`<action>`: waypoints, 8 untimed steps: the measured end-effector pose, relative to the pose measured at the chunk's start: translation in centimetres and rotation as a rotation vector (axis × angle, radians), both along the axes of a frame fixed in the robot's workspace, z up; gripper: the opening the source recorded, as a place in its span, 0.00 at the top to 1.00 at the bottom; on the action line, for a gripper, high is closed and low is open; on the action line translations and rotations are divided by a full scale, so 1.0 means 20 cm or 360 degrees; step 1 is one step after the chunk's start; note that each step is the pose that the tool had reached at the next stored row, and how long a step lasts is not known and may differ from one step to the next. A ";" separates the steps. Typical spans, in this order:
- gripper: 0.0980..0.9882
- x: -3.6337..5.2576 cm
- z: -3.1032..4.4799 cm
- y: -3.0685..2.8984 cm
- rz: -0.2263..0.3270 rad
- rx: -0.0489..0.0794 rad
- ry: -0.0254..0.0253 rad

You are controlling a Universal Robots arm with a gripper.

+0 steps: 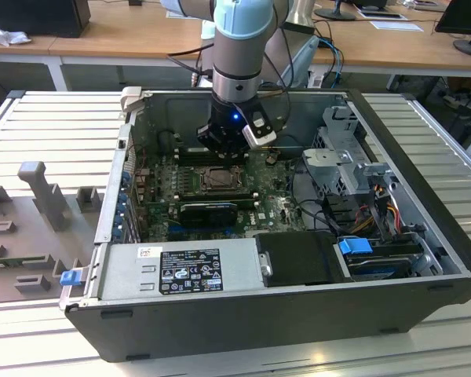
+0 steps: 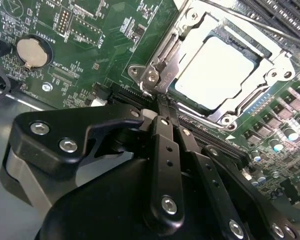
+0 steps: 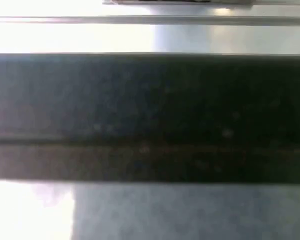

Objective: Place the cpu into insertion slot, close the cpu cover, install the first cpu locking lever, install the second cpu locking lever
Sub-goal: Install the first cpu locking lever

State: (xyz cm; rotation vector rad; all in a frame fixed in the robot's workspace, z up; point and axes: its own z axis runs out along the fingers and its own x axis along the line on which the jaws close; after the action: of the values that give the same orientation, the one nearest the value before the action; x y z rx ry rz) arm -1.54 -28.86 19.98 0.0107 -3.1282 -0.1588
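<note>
Second wrist view is showing my gripper (image 2: 166, 107) pinched together, gripping nothing, beside the cpu cover (image 2: 162, 67) lying over the cpu (image 2: 217, 70); pressing off-line risks scraping it.

Open computer case (image 1: 424, 236), grey power supply (image 1: 180, 271), coin battery (image 2: 32, 52), perhaps drive bays (image 1: 353, 169) beyond

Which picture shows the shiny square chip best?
The second wrist view: the chip appears large and pale, sitting in its socket with the metal cover framing it. In the exterior view it is just a tiny square below the gripper. The first wrist view gives only blurry bands.
</note>
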 end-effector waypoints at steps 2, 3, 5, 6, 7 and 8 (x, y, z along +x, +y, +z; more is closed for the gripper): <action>0.99 0.000 0.002 -0.001 0.0000 0.0004 0.00000; 0.99 0.000 0.005 0.001 0.0000 0.0006 -0.00008; 0.99 0.000 0.046 0.000 0.0000 0.0005 -0.00003; 0.99 0.000 0.069 0.000 0.0000 0.0005 -0.00002; 0.99 0.000 0.089 0.000 0.0000 0.0005 -0.00002; 0.99 0.000 0.107 0.000 0.0000 0.0004 -0.00002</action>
State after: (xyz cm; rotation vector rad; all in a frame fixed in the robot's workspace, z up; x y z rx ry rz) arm -1.54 -28.86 22.11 0.0111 -3.1281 -0.1632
